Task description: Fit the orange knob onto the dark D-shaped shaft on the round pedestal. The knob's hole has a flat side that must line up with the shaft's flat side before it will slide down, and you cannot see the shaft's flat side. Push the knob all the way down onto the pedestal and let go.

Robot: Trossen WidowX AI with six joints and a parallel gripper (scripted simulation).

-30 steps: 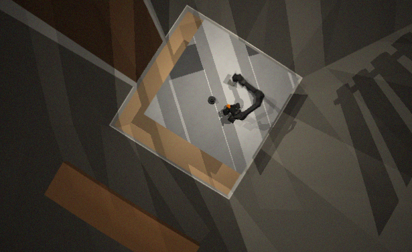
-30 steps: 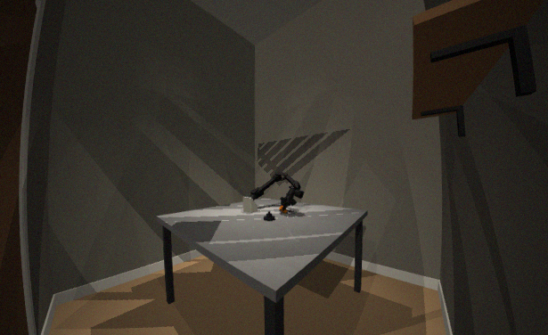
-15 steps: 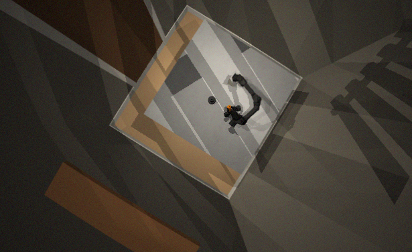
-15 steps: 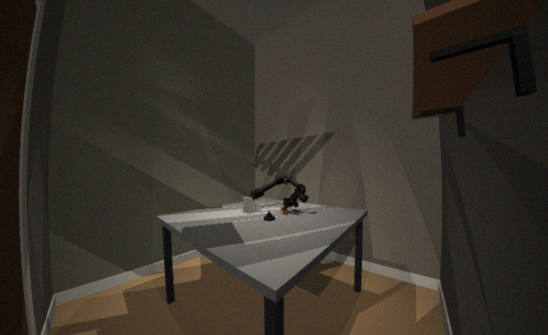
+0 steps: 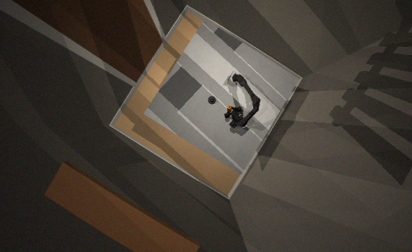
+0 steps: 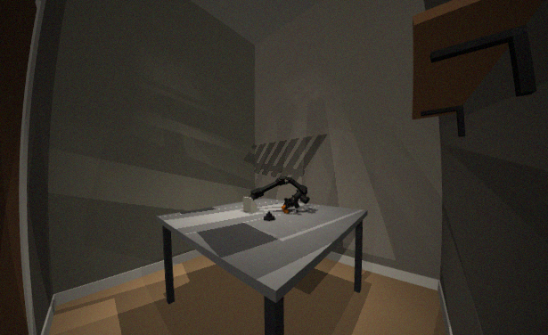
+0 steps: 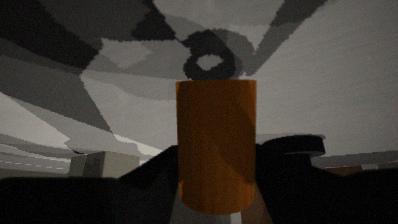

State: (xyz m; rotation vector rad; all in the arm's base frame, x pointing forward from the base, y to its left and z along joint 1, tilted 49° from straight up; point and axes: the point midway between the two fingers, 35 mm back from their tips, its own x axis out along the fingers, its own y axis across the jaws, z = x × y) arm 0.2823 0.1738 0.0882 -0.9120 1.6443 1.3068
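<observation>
The orange knob is a cylinder held between the fingers of my gripper, which is shut on it. The knob is off to the right of the dark round pedestal in the top and exterior views, not touching it. The gripper looks tilted, with the knob low over the table. In the wrist view a dark disc, probably the pedestal's base, shows behind the right finger. The shaft's flat side and the knob's hole are not visible.
The grey table carries a pale block close to the arm's base. The arm bends out over the table's right part in the top view. Patchy shadows and bright bands cross the table top.
</observation>
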